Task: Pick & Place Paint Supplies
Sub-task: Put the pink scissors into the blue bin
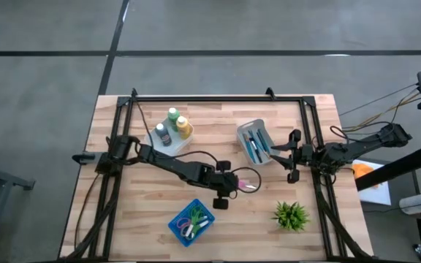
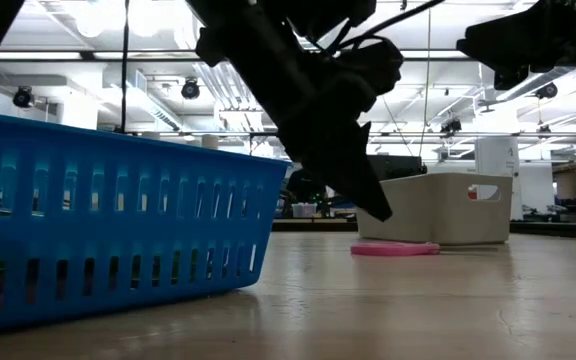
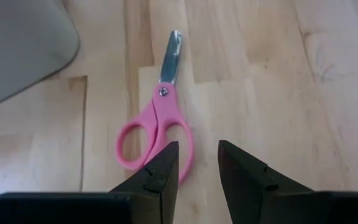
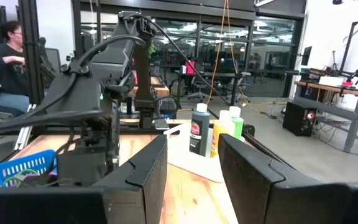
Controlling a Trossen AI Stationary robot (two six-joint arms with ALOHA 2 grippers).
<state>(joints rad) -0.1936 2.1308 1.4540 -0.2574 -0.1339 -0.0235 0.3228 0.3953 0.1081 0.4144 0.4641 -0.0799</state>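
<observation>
left end effector hovers over pink scissors, fingers slightly spread, pinching nothing.

nearest the front edge of the surface sit a blue basket and a small plant; mid-surface lie the scissors under the left arm; to the right the right end effector waits, fingers parted and empty, beside a grey bin holding brushes; farthest back, three squeeze bottles stand on a white tray.

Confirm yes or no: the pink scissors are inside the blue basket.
No, the pink scissors lie flat on the table, apart from the blue basket.
</observation>
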